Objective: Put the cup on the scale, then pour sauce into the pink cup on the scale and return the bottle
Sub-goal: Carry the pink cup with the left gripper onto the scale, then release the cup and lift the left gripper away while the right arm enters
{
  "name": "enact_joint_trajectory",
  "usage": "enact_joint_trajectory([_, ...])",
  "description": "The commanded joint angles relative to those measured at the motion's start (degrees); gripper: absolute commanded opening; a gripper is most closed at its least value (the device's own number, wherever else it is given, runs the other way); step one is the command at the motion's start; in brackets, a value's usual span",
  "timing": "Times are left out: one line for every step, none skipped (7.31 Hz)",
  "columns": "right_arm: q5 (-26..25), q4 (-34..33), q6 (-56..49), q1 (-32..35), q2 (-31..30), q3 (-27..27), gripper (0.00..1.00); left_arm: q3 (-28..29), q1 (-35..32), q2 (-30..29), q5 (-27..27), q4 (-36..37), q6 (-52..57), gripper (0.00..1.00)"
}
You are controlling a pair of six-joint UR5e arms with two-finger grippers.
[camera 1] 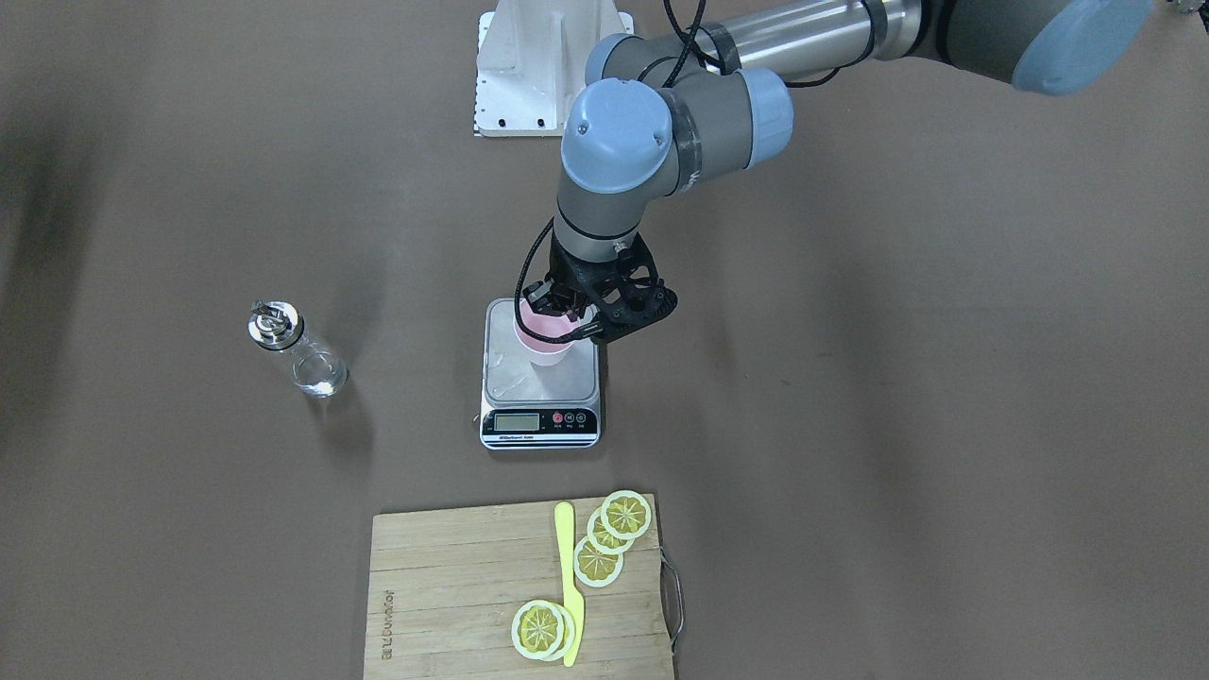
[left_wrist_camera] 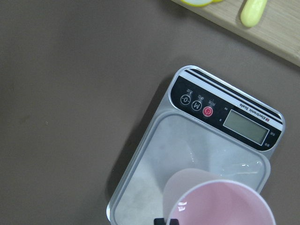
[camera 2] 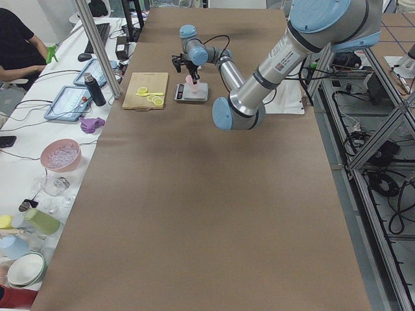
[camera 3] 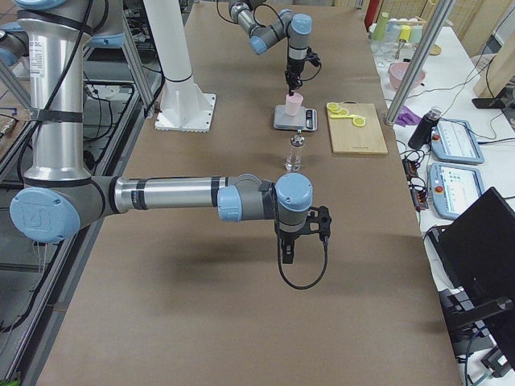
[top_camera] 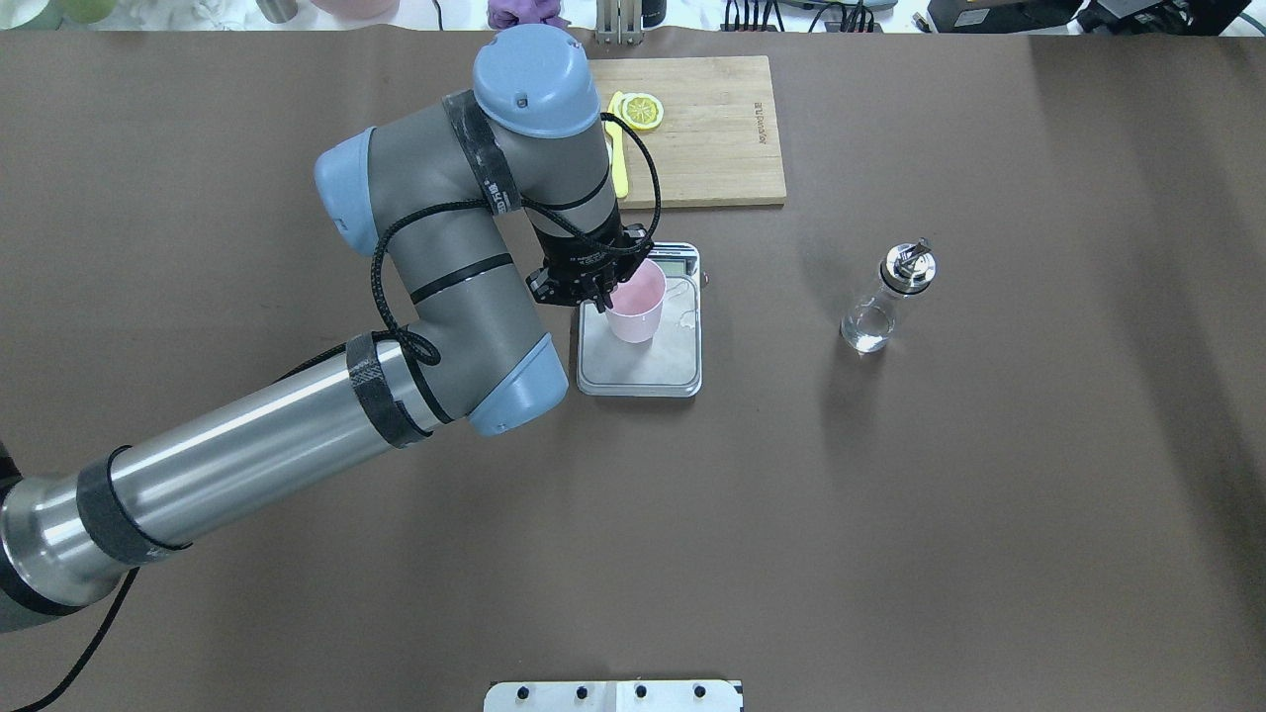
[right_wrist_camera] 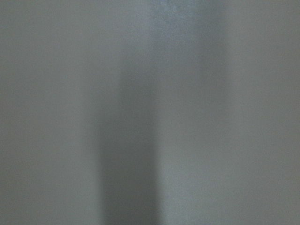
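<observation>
- left end effector (top_camera: 597, 294) is pinched onto the rim of the small pale pink tapered cup (top_camera: 638, 309), upright over the silver-topped rectangular digital scale (top_camera: 643, 374)
- small clear glass bottle with shiny metal pourer cap (top_camera: 883, 302) stands on the brown table (top_camera: 890, 514), well apart from the scale
- right end effector (camera 3: 304, 233): honestly can't tell if it's open

The right wrist view is one grey blur, with nothing nameable in it. The right gripper (camera 3: 290, 251) shows large in the right view, but its jaws cannot be read. From the left wrist, the cup (left_wrist_camera: 220, 204) is cut off at 6 o'clock. Overhead, the left arm (top_camera: 495, 198) hides the cutting board's (top_camera: 712, 129) 9 o'clock end. The digits on the scale's (camera 1: 510, 375) display (camera 1: 517, 421) are too small to read.
</observation>
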Motion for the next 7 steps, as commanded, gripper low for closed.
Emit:
enact_joint_trajectory([0.03, 0.0, 0.0, 0.0, -0.03, 0.0, 1.0, 0.19, 0.29, 0.14, 0.09, -0.42, 0.13, 0.67])
enact_joint_trajectory([0.12, 0.0, 0.0, 0.0, -0.03, 0.35, 1.0, -0.51, 0.29, -0.12, 2.18, -1.11, 0.39, 0.99])
enact_joint_trajectory([0.56, 0.0, 0.0, 0.0, 0.23, 1.23, 1.0, -3.3, 0.2, 0.4, 2.72, -0.42, 0.57, 0.99])
enact_joint_trajectory([0.47, 0.0, 0.0, 0.0, 0.58, 3.41, 1.0, -5.41, -0.23, 0.93, 2.64, 1.06, 1.79, 0.99])
enact_joint_trajectory([0.39, 0.0, 0.09, 0.0, 0.33, 7.26, 1.0, -7.7, -1.28, 1.46, 2.64, 4.73, 5.54, 0.99])
enact_joint_trajectory([-0.4, 0.35, 0.0, -2.35, 0.5, 13.91, 1.0, -12.16, -1.81, 3.9, 2.72, 8.16, 8.54, 0.99])
enact_joint_trajectory([-0.75, 0.44, 0.18, -3.85, 0.67, 20.5, 1.0, -15.42, -2.95, 7.14, 2.72, 8.37, 9.7, 0.99])
